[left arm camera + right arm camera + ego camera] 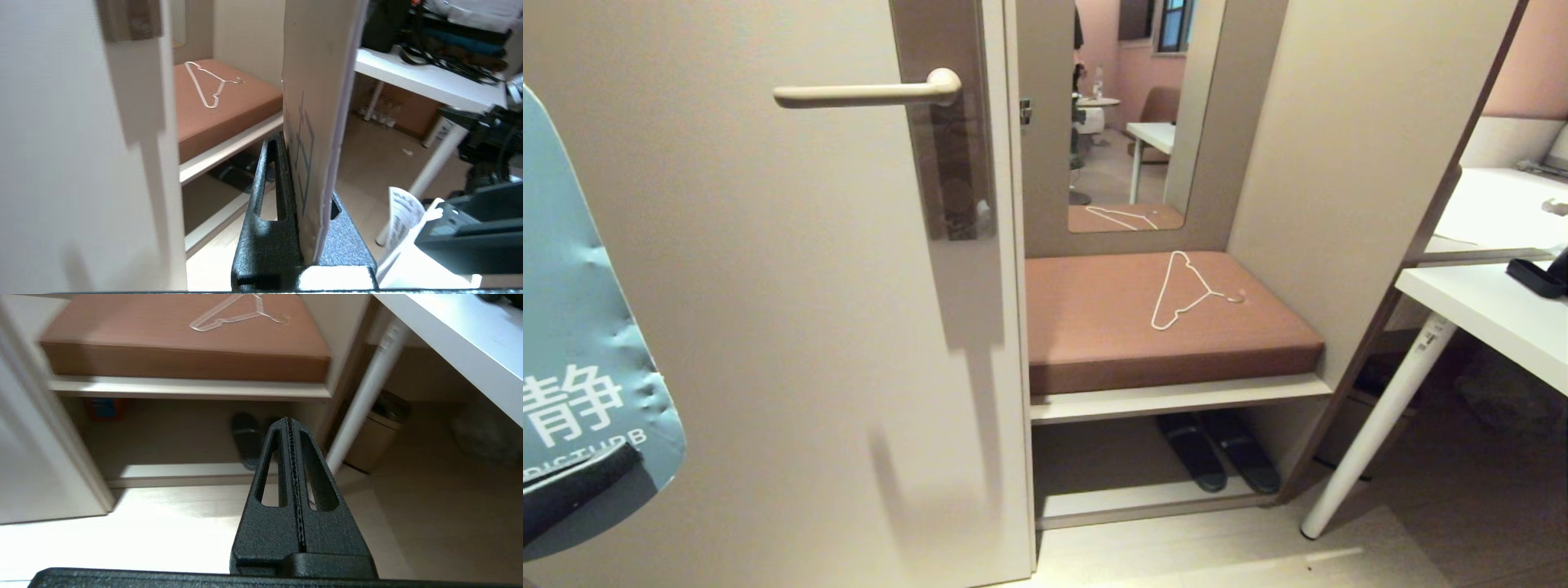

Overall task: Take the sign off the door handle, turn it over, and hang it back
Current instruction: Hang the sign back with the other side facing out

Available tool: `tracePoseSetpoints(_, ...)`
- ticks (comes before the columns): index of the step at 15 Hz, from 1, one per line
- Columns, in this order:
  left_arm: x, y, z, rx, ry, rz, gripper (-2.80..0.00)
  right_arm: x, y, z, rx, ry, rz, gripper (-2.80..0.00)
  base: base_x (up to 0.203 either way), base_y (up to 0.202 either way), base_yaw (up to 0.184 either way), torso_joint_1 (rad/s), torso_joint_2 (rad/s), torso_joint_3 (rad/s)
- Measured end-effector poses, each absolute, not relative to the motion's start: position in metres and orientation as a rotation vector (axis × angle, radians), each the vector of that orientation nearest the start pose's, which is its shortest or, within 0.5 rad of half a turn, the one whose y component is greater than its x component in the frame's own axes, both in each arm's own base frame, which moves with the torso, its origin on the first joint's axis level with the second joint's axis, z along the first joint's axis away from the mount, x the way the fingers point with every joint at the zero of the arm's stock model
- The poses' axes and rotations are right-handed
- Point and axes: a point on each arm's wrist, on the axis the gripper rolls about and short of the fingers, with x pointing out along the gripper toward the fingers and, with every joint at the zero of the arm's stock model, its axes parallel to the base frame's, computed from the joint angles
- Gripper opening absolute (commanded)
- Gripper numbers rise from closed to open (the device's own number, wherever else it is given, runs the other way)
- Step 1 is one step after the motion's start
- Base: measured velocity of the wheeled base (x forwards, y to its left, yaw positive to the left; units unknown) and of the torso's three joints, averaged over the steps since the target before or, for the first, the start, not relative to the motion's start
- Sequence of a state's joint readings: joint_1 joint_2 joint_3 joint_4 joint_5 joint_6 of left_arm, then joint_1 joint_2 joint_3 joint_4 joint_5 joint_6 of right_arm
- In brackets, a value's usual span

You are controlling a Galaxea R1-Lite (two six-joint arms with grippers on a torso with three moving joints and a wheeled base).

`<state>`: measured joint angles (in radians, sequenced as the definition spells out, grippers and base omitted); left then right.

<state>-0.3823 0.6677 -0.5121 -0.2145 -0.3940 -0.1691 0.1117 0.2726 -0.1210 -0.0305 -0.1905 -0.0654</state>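
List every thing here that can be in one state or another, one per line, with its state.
sign: off the handle, held by the left gripper
door handle: level, nothing hanging on it
left gripper: shut on the sign
right gripper: shut, empty
hanger: lying flat on the bench cushion
slippers: paired on the shelf below the cushion

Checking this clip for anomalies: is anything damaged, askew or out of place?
Yes. The sign, clamped in the left gripper at the head view's left edge, is dented and creased along its blue-grey face. A white wire hanger lies loose on the brown bench cushion. The door handle is bare.
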Motion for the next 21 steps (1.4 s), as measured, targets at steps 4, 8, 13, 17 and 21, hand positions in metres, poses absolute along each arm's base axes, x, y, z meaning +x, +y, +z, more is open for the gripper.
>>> tracePoseSetpoints(4, 0.042, -0.026, 0.239, -0.158, 0.005, -0.776, -2.8, -0.012, -0.004, 0.097, -0.102, 0.196, -0.124, -2.8, 0.0, 0.0, 0.0, 0.0, 0.0, 0.0)
tracePoseSetpoints(8, 0.042, -0.026, 0.238, -0.159, 0.01, -0.775, -2.8, -0.024, 0.001, 0.082, -0.097, 0.15, 0.051, -2.8, 0.0, 0.0, 0.0, 0.0, 0.0, 0.0)
tracePoseSetpoints(13, 0.044, -0.025, 0.236, -0.16, 0.011, -0.709, -2.8, -0.028, 0.001, 0.077, -0.06, 0.101, 0.029, -2.8, 0.0, 0.0, 0.0, 0.0, 0.0, 0.0)
tracePoseSetpoints(17, 0.048, -0.025, 0.236, -0.148, 0.004, -0.61, -2.8, -0.028, 0.001, 0.077, -0.055, 0.095, 0.03, -2.8, 0.0, 0.0, 0.0, 0.0, 0.0, 0.0)
tracePoseSetpoints(21, 0.057, -0.026, 0.236, -0.118, 0.019, -0.504, -2.8, -0.028, 0.001, 0.077, -0.055, 0.095, 0.03, -2.8, 0.0, 0.0, 0.0, 0.0, 0.0, 0.0)
